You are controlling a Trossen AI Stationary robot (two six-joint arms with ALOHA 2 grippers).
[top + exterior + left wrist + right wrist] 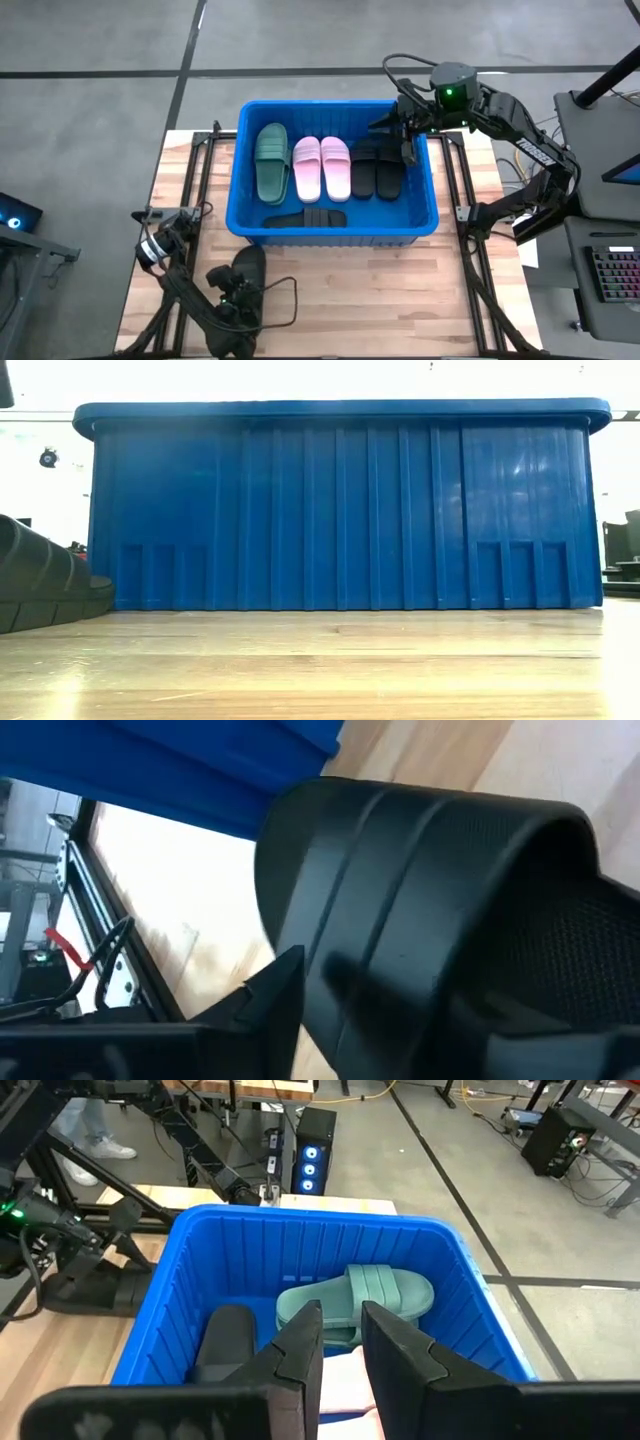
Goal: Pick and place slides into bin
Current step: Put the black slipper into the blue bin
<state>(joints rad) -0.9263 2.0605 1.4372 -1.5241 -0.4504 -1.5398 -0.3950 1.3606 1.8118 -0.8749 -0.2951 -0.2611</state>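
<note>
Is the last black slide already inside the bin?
No, in the high view one black slide lies on the wooden table outside the blue bin, by the left end effector.

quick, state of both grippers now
left gripper: at a black slide on the table in front of the bin; grip cannot be told.
right gripper: nearly closed, above the bin.

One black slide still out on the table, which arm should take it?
Left, probably. The left gripper is already right at the black slide on the table in front of the bin; the right gripper is over the bin's far corner, away from it.
</note>
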